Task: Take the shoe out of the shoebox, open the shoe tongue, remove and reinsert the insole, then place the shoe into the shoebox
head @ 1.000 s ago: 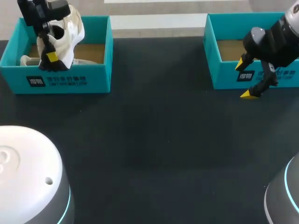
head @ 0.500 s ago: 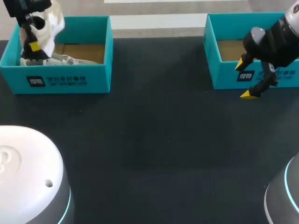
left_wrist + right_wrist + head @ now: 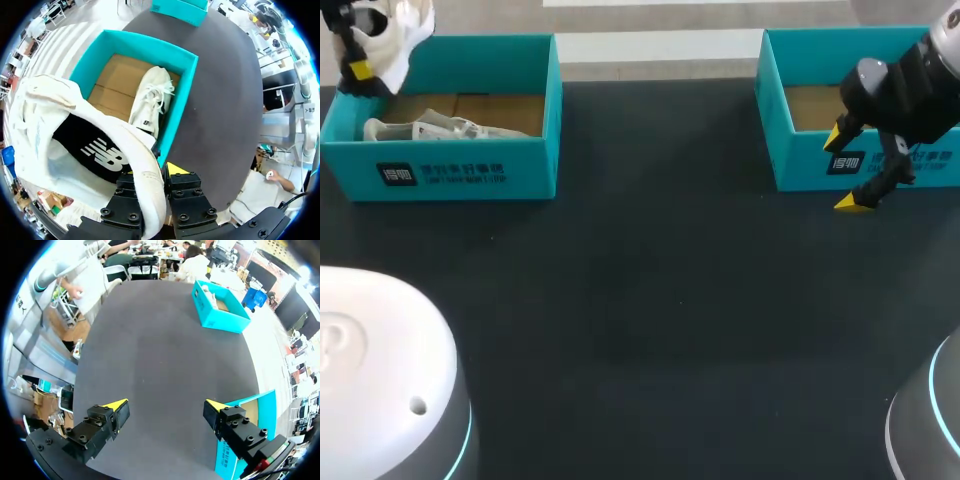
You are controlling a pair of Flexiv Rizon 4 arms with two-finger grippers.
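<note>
Shoe (image 3: pixel 60 120) aloft in left end effector (image 3: pixel 153 172)

left arm base (image 3: pixel 380 370): white dome, cyan ring | right gripper (image 3: pixel 166 407): black screwed finger blocks, yellow wedge tips

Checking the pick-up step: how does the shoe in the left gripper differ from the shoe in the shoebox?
The held shoe hangs lifted clear of the teal shoebox, clamped by the left gripper, its dark insole showing. The boxed shoe lies on the box floor, untouched. Both are white.
</note>
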